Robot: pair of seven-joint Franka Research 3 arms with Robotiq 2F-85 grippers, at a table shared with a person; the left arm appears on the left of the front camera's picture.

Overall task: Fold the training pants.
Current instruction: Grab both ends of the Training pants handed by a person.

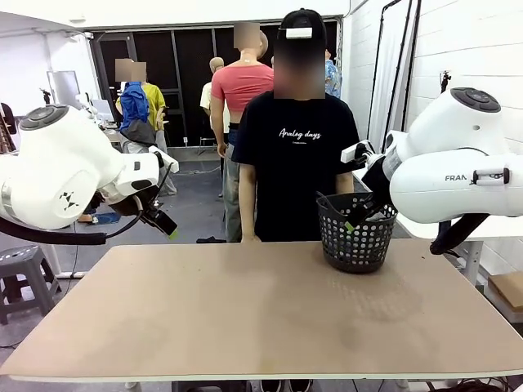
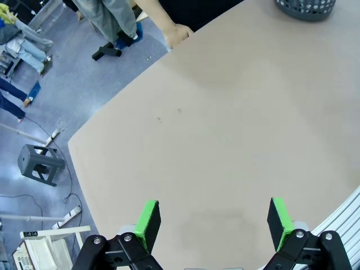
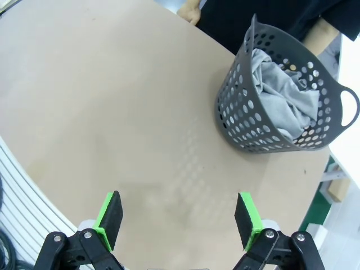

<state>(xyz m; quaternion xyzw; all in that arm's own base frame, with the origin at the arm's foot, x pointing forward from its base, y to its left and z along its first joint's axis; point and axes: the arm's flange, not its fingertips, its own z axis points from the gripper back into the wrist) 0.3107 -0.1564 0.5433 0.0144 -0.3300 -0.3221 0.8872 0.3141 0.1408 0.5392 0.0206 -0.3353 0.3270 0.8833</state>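
Fingers (image 2: 149, 222) on the left gripper (image 2: 211, 216) stand wide apart, with nothing between them. They are black, with flat, bright green pads (image 2: 279, 220). This gripper hangs in the air over the bare left part of the table (image 1: 245, 318) and points down at it. The left arm (image 1: 65, 167) is round, white and shiny. It comes in from the left side and bends at the wrist.

The right gripper (image 3: 180, 216) is spread wide too and holds nothing. Its 2 fingers point down at the table, and the basket (image 3: 247, 112) is near them, a bit further across. The white right arm (image 1: 458, 163) is lifted up at the right side.

The basket is dark plastic and round, with lots of small round holes. It has a loop handle (image 3: 350, 107) on its side. It stands on the far right part of the table.

The training pants (image 3: 281, 93) lie bunched up inside the basket. They are light grey, soft, wrinkly cloth.

The table top is tan, flat and dull. A person (image 1: 294, 155) in a black shirt stands at the far side, with 1 hand (image 2: 177, 35) at the table's edge.
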